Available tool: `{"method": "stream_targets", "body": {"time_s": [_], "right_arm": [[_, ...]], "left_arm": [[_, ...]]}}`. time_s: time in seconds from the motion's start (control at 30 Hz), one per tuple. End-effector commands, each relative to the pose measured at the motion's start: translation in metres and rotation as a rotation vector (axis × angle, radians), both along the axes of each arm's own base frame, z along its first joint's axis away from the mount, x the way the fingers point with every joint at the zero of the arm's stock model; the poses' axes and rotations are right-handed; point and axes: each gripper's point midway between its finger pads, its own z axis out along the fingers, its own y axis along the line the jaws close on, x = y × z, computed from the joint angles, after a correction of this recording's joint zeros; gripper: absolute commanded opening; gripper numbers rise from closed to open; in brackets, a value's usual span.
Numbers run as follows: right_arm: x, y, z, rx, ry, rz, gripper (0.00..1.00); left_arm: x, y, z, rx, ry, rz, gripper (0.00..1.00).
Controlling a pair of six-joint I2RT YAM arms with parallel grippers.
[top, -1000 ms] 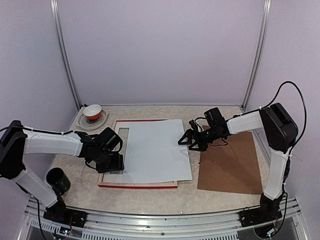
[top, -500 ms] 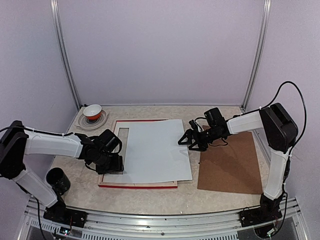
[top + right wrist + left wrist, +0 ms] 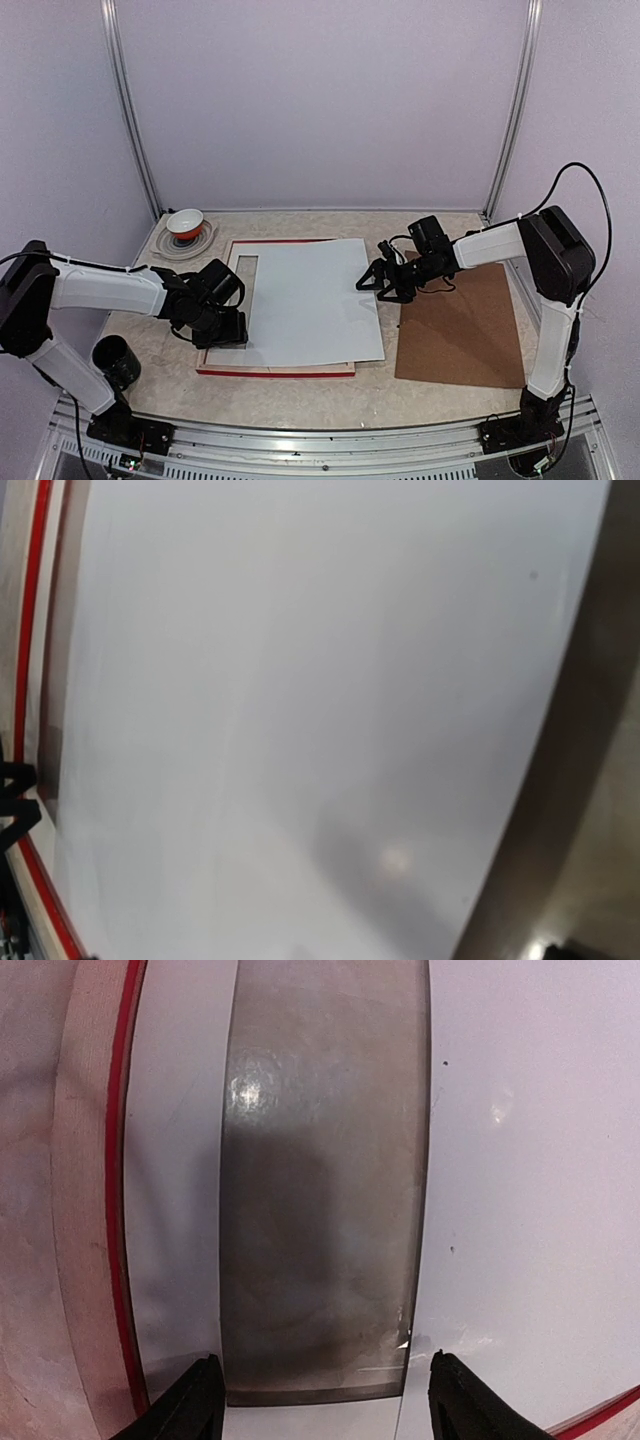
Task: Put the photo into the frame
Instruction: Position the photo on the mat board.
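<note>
Lilac walls, beige marbled table

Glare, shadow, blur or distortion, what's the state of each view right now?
Top external: even light, sharp, only soft shadows on the table; the photo reads flat white. Left wrist: fisheye bend along the frame edge, small glare spots, dark shadow across the uncovered opening. Right wrist: the photo fills the view, soft, with a faint hotspot below centre.
</note>
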Motion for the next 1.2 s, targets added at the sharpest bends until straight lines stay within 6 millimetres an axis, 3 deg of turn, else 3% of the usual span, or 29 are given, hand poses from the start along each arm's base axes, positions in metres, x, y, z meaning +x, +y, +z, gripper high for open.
{"method": "stream_targets", "body": {"time_s": [0.0,0.63,0.9,1.17], "right_arm": [[-0.003,0.004,-0.004,0.003,0.003,0.013,0.96],[-0.004,0.004,-0.004,0.004,0.002,0.013,0.96],[-0.002,0.005,-0.003,0.002,0.001,0.016,0.96],[-0.001,0.005,-0.003,0.0,0.002,0.018,0.95]], "left_arm": [[0.002,-0.003,-0.007,-0.012,-0.001,0.011,0.69],[0.014,0.001,0.011,-0.009,-0.074,0.052,0.69],[0.023,0.0,0.03,-0.028,-0.136,0.063,0.69],[0.02,-0.004,0.013,-0.018,-0.101,0.048,0.69]]}}
